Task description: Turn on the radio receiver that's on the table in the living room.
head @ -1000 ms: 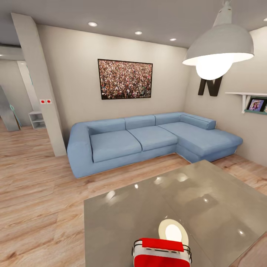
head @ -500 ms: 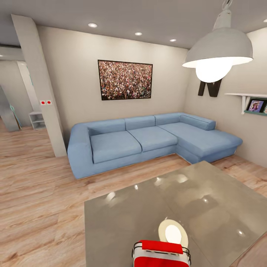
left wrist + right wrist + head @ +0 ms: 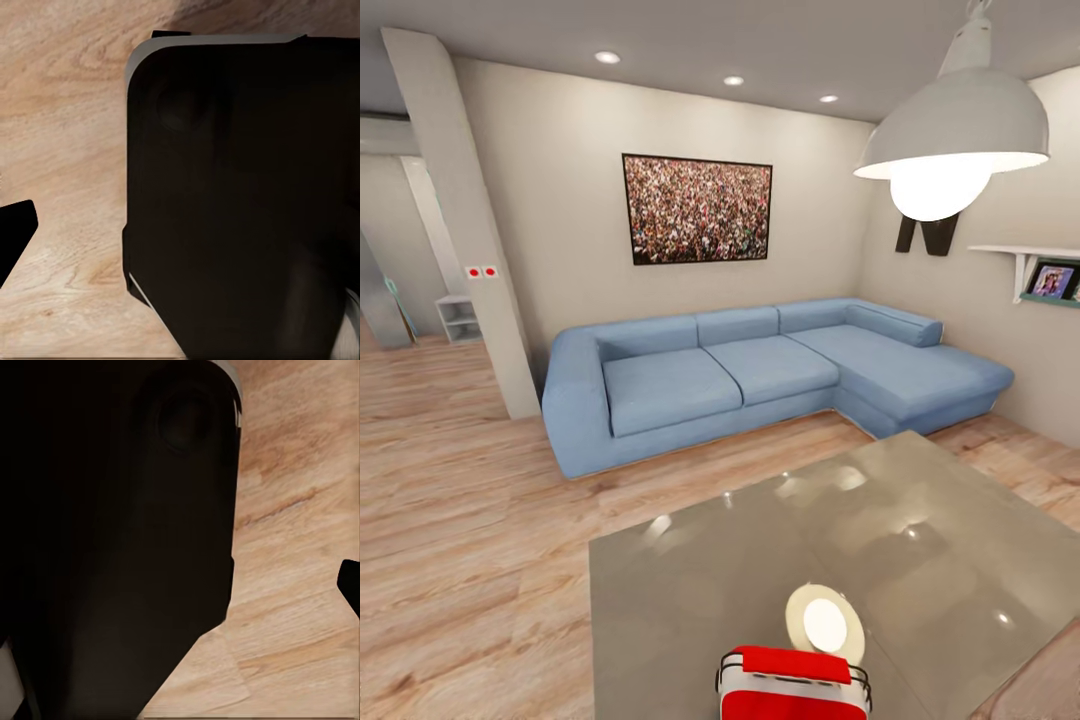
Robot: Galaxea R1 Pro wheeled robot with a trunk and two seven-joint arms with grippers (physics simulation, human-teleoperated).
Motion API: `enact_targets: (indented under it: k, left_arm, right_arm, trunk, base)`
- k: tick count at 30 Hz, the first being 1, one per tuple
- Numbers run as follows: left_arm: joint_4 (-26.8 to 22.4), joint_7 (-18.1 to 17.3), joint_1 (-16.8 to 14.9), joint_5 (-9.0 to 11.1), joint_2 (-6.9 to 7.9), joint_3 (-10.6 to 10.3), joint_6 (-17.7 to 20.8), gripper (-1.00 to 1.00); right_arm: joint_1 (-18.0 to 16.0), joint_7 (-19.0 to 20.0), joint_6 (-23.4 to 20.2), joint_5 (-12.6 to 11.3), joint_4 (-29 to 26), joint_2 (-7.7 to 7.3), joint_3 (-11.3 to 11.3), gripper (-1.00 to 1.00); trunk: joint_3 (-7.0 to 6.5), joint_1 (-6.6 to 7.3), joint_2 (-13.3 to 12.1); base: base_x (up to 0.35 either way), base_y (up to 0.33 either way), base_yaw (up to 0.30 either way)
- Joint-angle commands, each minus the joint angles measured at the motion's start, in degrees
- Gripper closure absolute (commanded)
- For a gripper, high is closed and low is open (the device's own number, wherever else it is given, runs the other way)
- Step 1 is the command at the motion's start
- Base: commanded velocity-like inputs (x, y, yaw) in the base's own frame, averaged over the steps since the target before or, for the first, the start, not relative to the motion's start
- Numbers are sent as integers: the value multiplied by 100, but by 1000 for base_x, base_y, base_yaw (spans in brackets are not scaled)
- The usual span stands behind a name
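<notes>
A: Nearest item? 
B: The radio (image 3: 794, 682), red top, wire handle, standing on the table (image 3: 920, 540) at its near edge; lower part cut off by the frame.

A: Beside it? 
B: A bright lamp reflection on the glossy grey top, just behind the radio.

A: Grippers? 
B: Wrist views give a dark robot body over the wood floor (image 3: 67, 135). One small dark tip at each frame's edge. Whether the jaws are released or clenched: cannot tell, either side.

A: Farther out? 
B: Floor, then the blue sofa (image 3: 760, 375) against the beige wall. Crowd photo (image 3: 697, 209) above it. Pendant lamp (image 3: 955, 130) hangs upper right, lit. Shelf (image 3: 1025, 255) on the right wall holds a small framed picture.
</notes>
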State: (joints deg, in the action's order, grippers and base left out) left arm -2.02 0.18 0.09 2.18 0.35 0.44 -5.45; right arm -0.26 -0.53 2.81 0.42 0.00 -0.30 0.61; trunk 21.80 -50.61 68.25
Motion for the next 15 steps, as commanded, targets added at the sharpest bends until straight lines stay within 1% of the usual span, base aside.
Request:
enact_targets:
  k: [1, 10, 15]
  left_arm:
    - [0, 0, 0, -1, 0, 0, 0, -100]
    - [0, 0, 0, -1, 0, 0, 0, -100]
    - [0, 0, 0, -6, 0, 0, 0, -100]
  right_arm:
    - [0, 0, 0, 1, 0, -2, 0, -100]
    - [0, 0, 0, -3, 0, -5, 0, -100]
    - [0, 0, 0, -3, 0, -5, 0, -100]
  trunk:
    - [-9, 23, -41]
    - [-89, 220, -402]
    - [-43, 220, -402]
  base:
    - [0, 0, 0]
    - [0, 0, 0]
    - [0, 0, 0]
